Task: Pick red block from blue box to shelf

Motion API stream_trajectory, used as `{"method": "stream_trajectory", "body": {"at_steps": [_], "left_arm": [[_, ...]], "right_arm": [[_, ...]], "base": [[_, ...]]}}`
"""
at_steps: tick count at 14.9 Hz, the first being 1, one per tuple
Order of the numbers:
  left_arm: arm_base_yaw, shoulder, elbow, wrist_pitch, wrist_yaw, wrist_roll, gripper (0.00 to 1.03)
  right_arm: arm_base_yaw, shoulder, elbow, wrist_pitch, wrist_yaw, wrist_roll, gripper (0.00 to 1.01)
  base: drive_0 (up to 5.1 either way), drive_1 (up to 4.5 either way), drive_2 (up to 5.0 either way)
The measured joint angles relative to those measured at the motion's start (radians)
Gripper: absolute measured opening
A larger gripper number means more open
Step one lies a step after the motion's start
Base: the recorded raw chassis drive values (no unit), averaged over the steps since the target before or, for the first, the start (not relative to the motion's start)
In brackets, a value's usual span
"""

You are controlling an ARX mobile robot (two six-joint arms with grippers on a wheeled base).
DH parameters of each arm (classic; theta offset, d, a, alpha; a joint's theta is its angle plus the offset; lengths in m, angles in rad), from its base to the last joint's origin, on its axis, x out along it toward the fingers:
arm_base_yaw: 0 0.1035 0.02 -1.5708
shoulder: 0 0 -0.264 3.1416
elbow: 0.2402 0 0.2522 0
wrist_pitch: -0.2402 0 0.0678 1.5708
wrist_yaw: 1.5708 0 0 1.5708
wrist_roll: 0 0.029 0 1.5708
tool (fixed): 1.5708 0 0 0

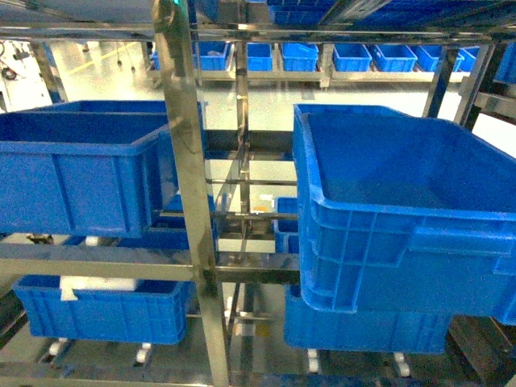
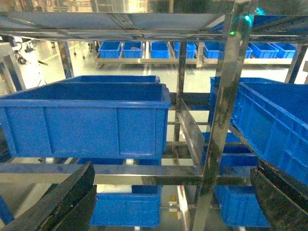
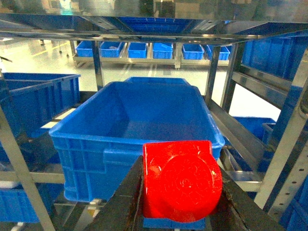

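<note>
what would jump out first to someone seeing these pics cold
The red block jumps out first: it fills the bottom of the right wrist view, pinched in the right hand, the only warm colour in the scene. Behind it a big blue crate sits open on the shelf. In the head view, more blue crates flank the shelf's shiny steel post on several levels.

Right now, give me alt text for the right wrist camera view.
A glossy red block with a round stud fills the foreground, held between the right gripper's dark jaws. Behind it, an open blue crate sits on a stainless-steel shelf, with more blue crates beyond.
</note>
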Motion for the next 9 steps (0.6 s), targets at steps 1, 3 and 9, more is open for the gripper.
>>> {"method": "stream_trajectory", "body": {"at_steps": [1, 3, 9], "left_arm": [[0.000, 0.000, 0.000, 0.003, 0.000, 0.000, 0.98], [0.000, 0.002, 0.000, -0.007, 0.000, 0.000, 0.98], [0.000, 0.000, 0.000, -0.003, 0.000, 0.000, 0.98]], "right_arm": [[0.000, 0.000, 0.000, 0.003, 0.000, 0.000, 0.28], [0.000, 0.001, 0.000, -0.005, 0.000, 0.000, 0.28], [0.000, 0.000, 0.000, 0.000, 0.000, 0.000, 0.28]], "base": [[0.0, 0.00, 0.0], [0.0, 0.00, 0.0], [0.0, 0.00, 0.0]]}}
